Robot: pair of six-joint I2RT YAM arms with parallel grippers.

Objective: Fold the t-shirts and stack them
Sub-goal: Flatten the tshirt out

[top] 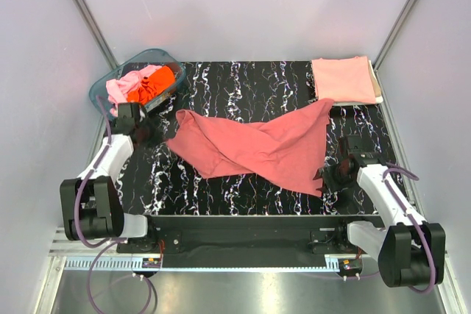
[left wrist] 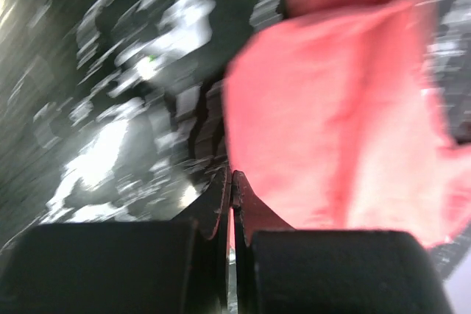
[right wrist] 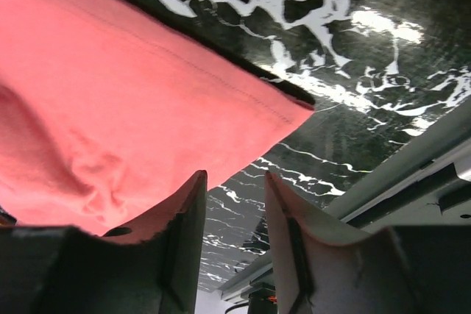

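A brick-red t-shirt (top: 254, 146) lies crumpled and spread across the middle of the black marbled table (top: 243, 86). My left gripper (top: 145, 133) is at the shirt's left corner. In the blurred left wrist view its jaws (left wrist: 232, 176) are shut, with the red cloth (left wrist: 331, 123) just to their right; I see no cloth held. My right gripper (top: 335, 175) is at the shirt's near right edge. In the right wrist view it (right wrist: 234, 182) is open and empty, with the shirt's hem (right wrist: 110, 108) beside its left finger. A folded salmon-pink t-shirt (top: 344, 79) lies at the back right.
A translucent teal tub (top: 110, 87) stands at the back left corner, holding a pink t-shirt (top: 121, 86) and a bright orange t-shirt (top: 153, 84). Grey walls close in the table on three sides. The table's metal edge (right wrist: 412, 174) runs close to my right gripper.
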